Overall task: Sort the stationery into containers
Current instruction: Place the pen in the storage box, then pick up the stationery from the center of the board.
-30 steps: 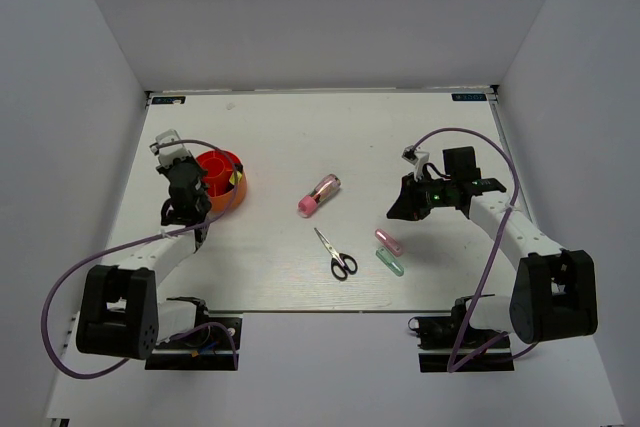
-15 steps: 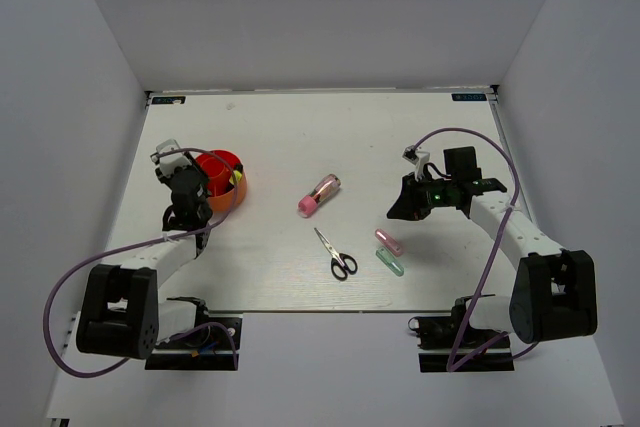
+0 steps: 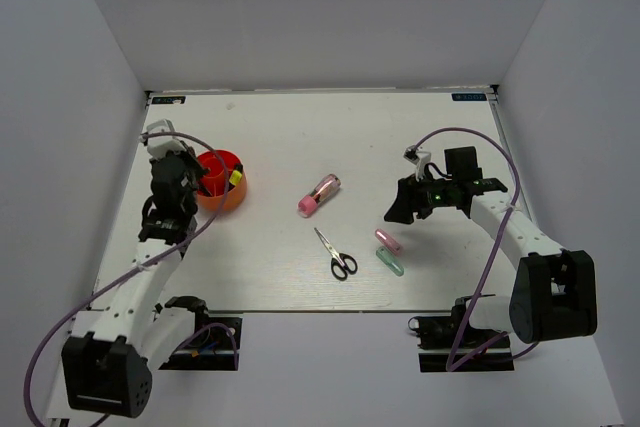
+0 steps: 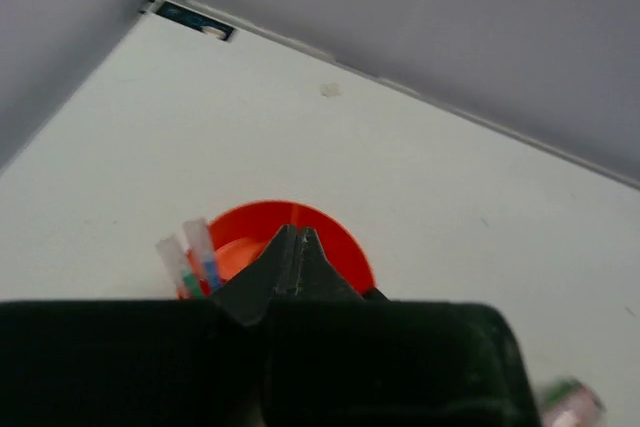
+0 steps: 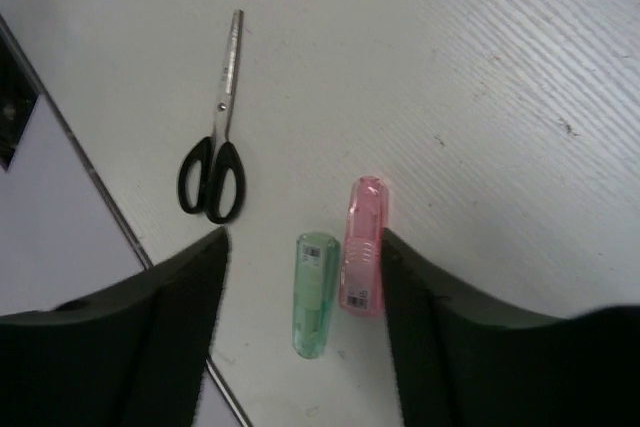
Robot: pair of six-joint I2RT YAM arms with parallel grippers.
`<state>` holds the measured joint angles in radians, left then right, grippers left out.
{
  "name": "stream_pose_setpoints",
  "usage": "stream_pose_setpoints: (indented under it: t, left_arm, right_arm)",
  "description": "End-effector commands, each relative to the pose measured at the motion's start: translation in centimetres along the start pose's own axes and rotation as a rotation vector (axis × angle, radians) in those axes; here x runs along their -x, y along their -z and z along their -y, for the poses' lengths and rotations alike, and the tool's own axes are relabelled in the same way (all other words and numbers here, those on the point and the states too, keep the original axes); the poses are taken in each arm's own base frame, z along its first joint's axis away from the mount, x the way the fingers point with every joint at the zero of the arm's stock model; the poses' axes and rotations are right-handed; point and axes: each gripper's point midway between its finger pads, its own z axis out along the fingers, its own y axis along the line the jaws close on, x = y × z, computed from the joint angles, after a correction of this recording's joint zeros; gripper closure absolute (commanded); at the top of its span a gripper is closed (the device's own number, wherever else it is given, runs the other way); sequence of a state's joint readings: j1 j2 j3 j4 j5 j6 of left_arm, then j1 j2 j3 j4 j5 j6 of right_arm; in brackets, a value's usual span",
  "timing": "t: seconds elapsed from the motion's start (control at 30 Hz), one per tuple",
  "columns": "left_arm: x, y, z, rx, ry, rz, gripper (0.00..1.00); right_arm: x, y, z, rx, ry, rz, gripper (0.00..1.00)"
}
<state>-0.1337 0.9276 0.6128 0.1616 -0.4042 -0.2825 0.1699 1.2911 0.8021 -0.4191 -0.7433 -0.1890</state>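
Since the pink piece (image 5: 362,247) and green piece (image 5: 315,292) lie side by side under the right gripper (image 5: 303,239), which is spread wide, it may grab both or flick one away, while the left gripper (image 4: 293,247) sits pressed together by the red pot (image 4: 335,242).

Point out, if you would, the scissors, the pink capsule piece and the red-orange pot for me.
scissors (image 5: 222,112): right wrist view, at the pivot of the blades.
pink capsule piece (image 5: 362,245): right wrist view, middle of its body.
red-orange pot (image 3: 226,201): top external view, near outer wall.
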Motion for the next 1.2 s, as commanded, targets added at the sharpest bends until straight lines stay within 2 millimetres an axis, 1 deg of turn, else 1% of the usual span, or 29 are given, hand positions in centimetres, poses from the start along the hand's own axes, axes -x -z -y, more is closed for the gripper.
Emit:
stream_pose_setpoints:
  t: [0.0, 0.03, 0.07, 0.1, 0.13, 0.17, 0.2, 0.23, 0.27, 0.3, 0.33, 0.37, 0.4, 0.43, 0.47, 0.5, 0.53, 0.57, 0.6, 0.63, 0.67, 0.7, 0.77, 0.8, 0.87, 0.9, 0.97, 1.07, 1.17]
  left_arm:
    - [-2.0, 4.3, 3.6, -0.201, 0.021, -0.311, 1.0]
    - [-3.1, 5.4, 5.1, -0.294, 0.038, -0.387, 1.0]
    - [-5.0, 7.5, 6.2, -0.385, 0.041, -0.508, 0.85]
    - [-5.6, 8.3, 6.7, -0.419, 0.049, -0.558, 0.69]
    - [-6.5, 9.3, 7.5, -0.476, 0.06, -0.627, 0.54]
    - [-7.8, 10.9, 7.7, -0.522, 0.052, -0.71, 0.46]
    - [-9.1, 11.9, 7.4, -0.528, 0.044, -0.782, 0.43]
    - [-10.2, 12.7, 7.0, -0.524, 0.017, -0.825, 0.39]
    - [-11.3, 13.8, 7.5, -0.564, -0.037, -0.852, 0.39]
    - [-11.9, 14.5, 7.3, -0.573, -0.07, -0.863, 0.38]
    - [-12.7, 14.8, 6.9, -0.564, -0.09, -0.869, 0.38]
    - [-13.0, 15.5, 7.2, -0.59, -0.115, -0.875, 0.38]
    - [-13.4, 15.7, 7.1, -0.593, -0.125, -0.878, 0.38]
    - [-14.2, 16.1, 6.7, -0.594, -0.132, -0.888, 0.38]
    - [-14.6, 16.3, 6.5, -0.601, -0.143, -0.889, 0.4]
    - [-14.6, 16.1, 6.8, -0.618, -0.142, -0.867, 0.43]
    - [-15.3, 16.3, 6.3, -0.608, -0.145, -0.881, 0.45]
    - [-15.2, 16.4, 6.2, -0.619, -0.152, -0.868, 0.49]
    - [-15.1, 16.5, 6.1, -0.621, -0.161, -0.863, 0.52]
    - [-14.8, 16.3, 5.8, -0.603, -0.17, -0.837, 0.58]
    - [-14.7, 16.2, 5.7, -0.6, -0.169, -0.82, 0.58]
    - [-14.7, 16.3, 5.5, -0.6, -0.172, -0.805, 0.56]
    - [-14.7, 16.3, 5.4, -0.601, -0.171, -0.792, 0.42]
    - [-14.5, 16.1, 5.2, -0.588, -0.175, -0.782, 0.36]
    - [-14.8, 16.2, 4.6, -0.56, -0.185, -0.8, 0.33]
    - [-14.5, 15.9, 4.4, -0.545, -0.193, -0.785, 0.33]
    - [-14.4, 15.9, 4.3, -0.54, -0.196, -0.781, 0.3]
    - [-14.5, 15.9, 4.1, -0.53, -0.201, -0.781, 0.29]
    - [-14.5, 15.8, 4.0, -0.523, -0.206, -0.777, 0.27]
  right_arm:
    - [1.1, 0.7, 1.3, -0.087, 0.024, 0.016, 0.44]
    - [1.1, 0.7, 1.4, -0.097, 0.024, 0.014, 0.54]
    - [0.9, 0.7, 2.0, -0.127, 0.021, 0.002, 0.75]
    - [0.9, 0.7, 2.3, -0.139, 0.015, -0.001, 0.8]
    - [1.0, 0.7, 2.4, -0.149, 0.018, 0.001, 0.83]
    - [0.8, 0.8, 3.0, -0.179, 0.017, -0.007, 0.83]
    - [0.9, 0.9, 3.2, -0.192, 0.029, -0.005, 0.83]
    - [0.8, 0.8, 3.4, -0.199, 0.043, -0.008, 0.79]
    - [0.7, 1.0, 3.8, -0.222, 0.056, -0.013, 0.75]
    - [0.6, 1.1, 4.0, -0.231, 0.056, -0.021, 0.7]
    - [0.4, 1.0, 4.2, -0.237, 0.086, -0.04, 0.7]
    - [0.0, 1.0, 4.2, -0.238, 0.086, -0.057, 0.7]
    - [0.0, 1.0, 4.1, -0.23, 0.087, -0.063, 0.7]
    - [-0.2, 0.7, 4.0, -0.222, 0.109, -0.074, 0.7]
    - [-0.2, 0.6, 4.1, -0.22, 0.12, -0.081, 0.7]
    - [-0.3, 0.2, 3.8, -0.216, 0.137, -0.097, 0.7]
    - [-0.5, 0.0, 3.8, -0.213, 0.153, -0.11, 0.68]
    - [-0.7, -0.3, 3.9, -0.212, 0.161, -0.124, 0.66]
    - [-0.3, -0.8, 3.5, -0.214, 0.199, -0.137, 0.64]
    - [-0.1, -0.9, 3.4, -0.217, 0.211, -0.146, 0.6]
    - [-0.5, -1.4, 4.0, -0.23, 0.215, -0.18, 0.58]
    - [0.1, -1.7, 3.8, -0.245, 0.255, -0.196, 0.57]
    - [-0.5, -2.3, 4.4, -0.278, 0.251, -0.246, 0.56]
    - [0.1, -2.7, 4.4, -0.309, 0.279, -0.249, 0.56]
    - [-0.6, -3.2, 5.1, -0.342, 0.279, -0.289, 0.54]
    - [-0.6, -3.6, 5.1, -0.367, 0.298, -0.298, 0.54]
    - [-1.5, -4.5, 5.1, -0.369, 0.308, -0.33, 0.52]
    - [-1.9, -4.7, 5.5, -0.405, 0.315, -0.35, 0.48]
    - [-2.5, -5.6, 4.5, -0.383, 0.338, -0.375, 0.46]
